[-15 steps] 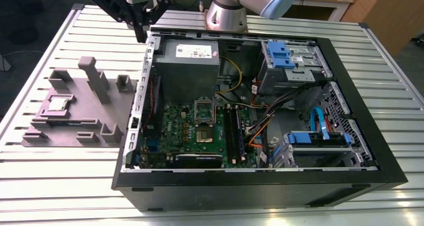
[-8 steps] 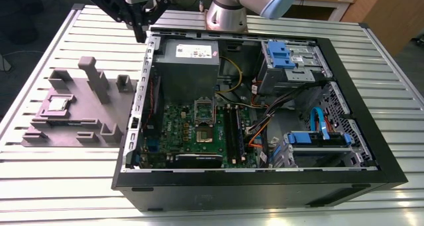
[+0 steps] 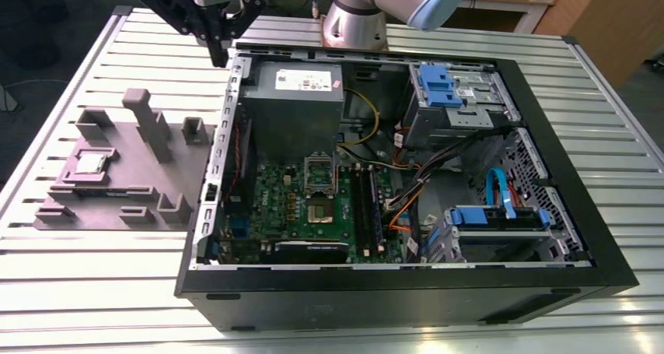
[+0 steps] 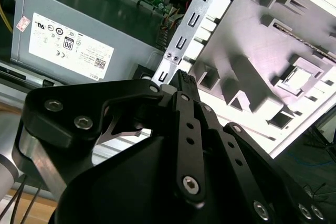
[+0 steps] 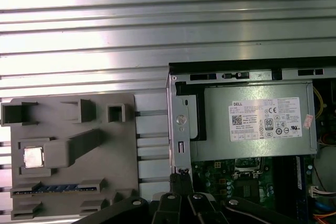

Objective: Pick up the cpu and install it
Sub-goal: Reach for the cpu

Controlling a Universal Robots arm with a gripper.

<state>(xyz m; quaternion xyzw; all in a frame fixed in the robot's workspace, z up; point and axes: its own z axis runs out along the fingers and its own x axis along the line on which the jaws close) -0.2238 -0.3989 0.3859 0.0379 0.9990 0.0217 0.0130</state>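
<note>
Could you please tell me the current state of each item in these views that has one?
cpu: lying flat in the grey holder, not grasped.
hand: shut, empty, by the case's corner.
computer case: lying on its side, side panel off.
cpu socket: looks open and empty.

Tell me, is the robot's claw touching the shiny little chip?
Apart. In the exterior view the gripper hangs by a corner of the computer case, while the cpu lies in the grey tray, well away.
</note>
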